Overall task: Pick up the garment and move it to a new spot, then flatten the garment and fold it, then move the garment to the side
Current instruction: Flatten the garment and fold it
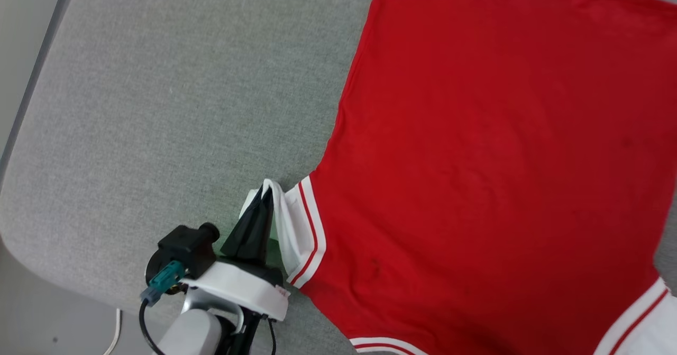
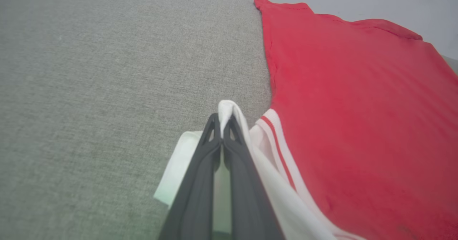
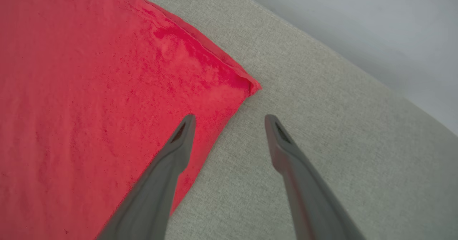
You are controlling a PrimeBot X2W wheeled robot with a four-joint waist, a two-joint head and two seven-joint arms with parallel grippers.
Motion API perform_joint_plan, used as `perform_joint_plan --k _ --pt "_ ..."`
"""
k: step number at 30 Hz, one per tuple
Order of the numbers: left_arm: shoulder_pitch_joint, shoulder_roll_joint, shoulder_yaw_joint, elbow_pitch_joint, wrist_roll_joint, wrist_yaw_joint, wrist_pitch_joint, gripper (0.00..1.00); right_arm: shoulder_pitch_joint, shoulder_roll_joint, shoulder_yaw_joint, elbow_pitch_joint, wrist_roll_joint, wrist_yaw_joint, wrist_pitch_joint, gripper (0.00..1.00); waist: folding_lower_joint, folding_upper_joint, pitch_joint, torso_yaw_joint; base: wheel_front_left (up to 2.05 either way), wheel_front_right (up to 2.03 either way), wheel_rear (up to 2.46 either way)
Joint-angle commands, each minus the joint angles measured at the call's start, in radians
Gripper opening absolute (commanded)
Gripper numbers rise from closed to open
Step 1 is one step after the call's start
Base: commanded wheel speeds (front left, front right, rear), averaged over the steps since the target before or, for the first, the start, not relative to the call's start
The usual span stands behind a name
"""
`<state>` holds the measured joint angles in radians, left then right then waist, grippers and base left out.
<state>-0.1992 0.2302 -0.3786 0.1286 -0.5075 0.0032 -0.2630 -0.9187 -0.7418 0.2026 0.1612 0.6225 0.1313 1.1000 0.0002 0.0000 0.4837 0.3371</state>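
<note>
The garment (image 1: 476, 159) is a red T-shirt with white, red-striped sleeves, spread flat on a grey cushion, plain side up; its lettering is hidden. My left gripper (image 1: 267, 191) is shut on the white left sleeve, whose fabric folds over the fingertips (image 2: 213, 123). In the left wrist view the garment (image 2: 357, 118) stretches away to the right of my left gripper (image 2: 222, 120). My right gripper (image 3: 230, 120) is open above a hem corner of the garment (image 3: 107, 89), one finger over the red cloth, the other over bare cushion.
The grey cushion (image 1: 158, 106) has wide bare fabric left of the shirt. Its rounded front-left corner falls off to a pale floor (image 1: 53, 323). A pale wall (image 3: 375, 25) runs behind the cushion's far edge.
</note>
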Motion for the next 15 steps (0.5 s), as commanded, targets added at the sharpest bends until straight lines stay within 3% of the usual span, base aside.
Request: perform_joint_plan --k 1,8,15 --pt "-0.021 -0.014 0.005 0.002 0.011 -0.010 -0.003 0.00 -0.027 -0.005 0.002 0.014 -0.009 -0.001 0.014 1.00 -0.0002 0.0000 0.050 0.038 0.00 0.00 0.00" --pt "-0.054 -0.079 0.030 0.012 0.065 -0.059 -0.003 0.00 -0.105 -0.021 0.040 0.109 -0.061 -0.001 0.059 1.00 -0.0002 0.0000 0.115 0.077 0.00 0.00 0.00" --pt "-0.058 -0.126 0.056 0.015 0.104 -0.092 -0.002 0.00 -0.048 -0.047 0.117 0.163 -0.054 -0.001 0.078 1.00 -0.0002 0.0000 0.151 0.095 0.00 0.00 0.00"
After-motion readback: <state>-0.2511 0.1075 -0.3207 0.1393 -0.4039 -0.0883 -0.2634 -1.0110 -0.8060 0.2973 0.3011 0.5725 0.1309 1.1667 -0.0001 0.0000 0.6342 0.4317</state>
